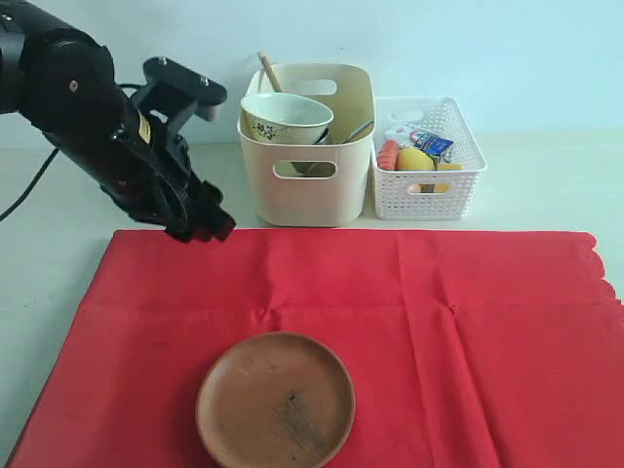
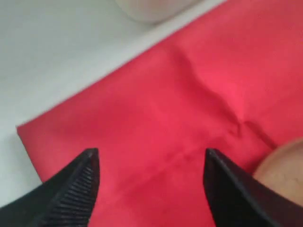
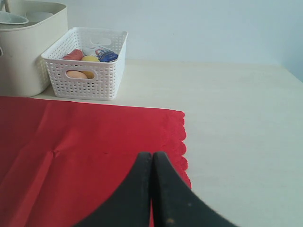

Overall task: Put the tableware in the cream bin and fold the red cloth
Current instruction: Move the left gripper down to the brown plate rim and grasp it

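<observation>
Left gripper [image 1: 202, 223] hangs over the far left corner of the red cloth [image 1: 409, 302], with its jaws standing apart and nothing between them; the left wrist view shows only bare red fabric in the gap. The round brown plate [image 1: 275, 401] lies on the cloth close to its near edge, left of centre, well apart from this gripper and nearer the viewer than it. In the left wrist view only a sliver of the plate shows, beyond one finger. Right gripper [image 3: 152, 158] is clenched, fingers pressed flat together and grasping nothing, and sits above the cloth just beside the scalloped edge; it does not appear in the exterior view. The cloth lies spread flat on the table [image 1: 58, 214], unfolded, with creases running across it. The cream bin [image 1: 307, 200] stands just behind the cloth's far edge and holds the patterned white bowl [image 1: 285, 119] and a wooden utensil handle [image 1: 268, 70]. The white perforated basket [image 1: 429, 190] stands just beside the bin, on its right.
</observation>
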`<action>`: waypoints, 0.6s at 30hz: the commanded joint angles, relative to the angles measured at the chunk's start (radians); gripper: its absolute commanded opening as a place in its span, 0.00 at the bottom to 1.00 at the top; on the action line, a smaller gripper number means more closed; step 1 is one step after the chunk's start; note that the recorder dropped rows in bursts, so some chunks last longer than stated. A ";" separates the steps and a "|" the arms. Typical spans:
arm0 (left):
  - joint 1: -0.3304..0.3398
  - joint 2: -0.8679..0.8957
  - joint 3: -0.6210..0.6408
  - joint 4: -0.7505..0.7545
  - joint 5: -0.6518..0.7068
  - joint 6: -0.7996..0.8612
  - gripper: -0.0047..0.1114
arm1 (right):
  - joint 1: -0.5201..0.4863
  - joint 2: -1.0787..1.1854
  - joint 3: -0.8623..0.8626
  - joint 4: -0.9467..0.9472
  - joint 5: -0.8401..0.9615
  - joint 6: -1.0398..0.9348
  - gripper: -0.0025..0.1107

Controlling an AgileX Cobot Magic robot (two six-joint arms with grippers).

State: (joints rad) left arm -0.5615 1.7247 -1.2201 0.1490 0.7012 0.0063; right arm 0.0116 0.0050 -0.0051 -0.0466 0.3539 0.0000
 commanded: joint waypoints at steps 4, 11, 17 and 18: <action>0.001 -0.010 0.001 -0.223 0.248 0.184 0.57 | -0.006 -0.005 0.005 -0.003 -0.012 0.000 0.02; 0.001 -0.004 0.001 -0.382 0.233 0.261 0.57 | -0.006 -0.005 0.005 -0.003 -0.012 0.000 0.02; 0.001 0.032 0.010 -0.523 0.237 0.332 0.57 | -0.006 -0.005 0.005 -0.003 -0.012 0.000 0.02; 0.001 0.044 0.010 -0.544 0.247 0.348 0.57 | -0.006 -0.005 0.005 -0.003 -0.012 0.000 0.02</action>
State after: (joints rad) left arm -0.5615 1.7424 -1.2141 -0.3160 0.9414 0.3057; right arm 0.0116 0.0050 -0.0051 -0.0466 0.3539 0.0000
